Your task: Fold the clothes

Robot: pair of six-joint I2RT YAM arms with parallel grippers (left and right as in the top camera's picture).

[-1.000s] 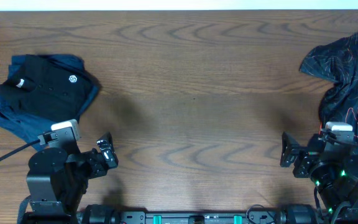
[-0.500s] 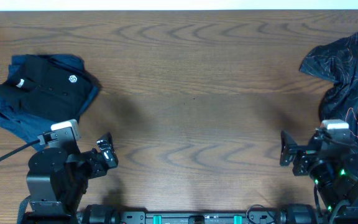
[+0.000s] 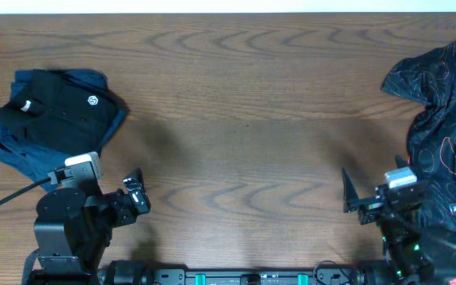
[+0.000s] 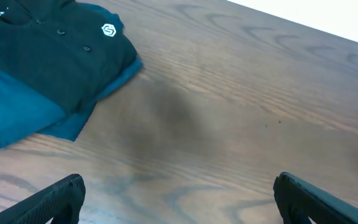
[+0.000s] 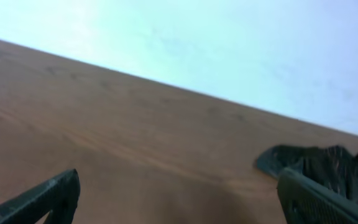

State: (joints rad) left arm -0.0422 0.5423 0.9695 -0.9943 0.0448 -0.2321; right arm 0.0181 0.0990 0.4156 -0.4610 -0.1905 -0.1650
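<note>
**While jaws stand wide, nothing is held**

Where the table (image 3: 244,103) reaches its near edge, the left gripper (image 3: 135,192) hangs well above the wood at the near left. Its two fingers are spread far apart and hold nothing. In the left wrist view the dark fingertips (image 4: 64,196) sit at the two lower corners of the frame, with only wood grain between them. A black cable (image 3: 6,198) runs from the left arm off the left side.

At the near right, the right gripper (image 3: 353,198) is likewise splayed wide and empty. The right wrist view is blurred, but both tips show at the lower corners. It looks across the wood to the far edge.

Just beside the right arm, on its outer side, begins the swirl-patterned black garment (image 3: 442,103). This rumpled heap is marked with thin red and pale lines. It lies along the right edge of the table from the near corner up into the far half, and part of it runs out of frame. Whether it touches the arm I cannot tell.

Farther back on the left, beyond the left arm, the black collared shirt (image 3: 54,111) lies fairly flat. It has a small white ring logo (image 3: 92,100) on the chest, a row of buttons and a white tag at the collar. The shirt rests on a dark blue garment (image 3: 22,158), which shows around its near, right and far sides.

Beyond the far edge of the table runs a pale strip (image 3: 228,5).
</note>
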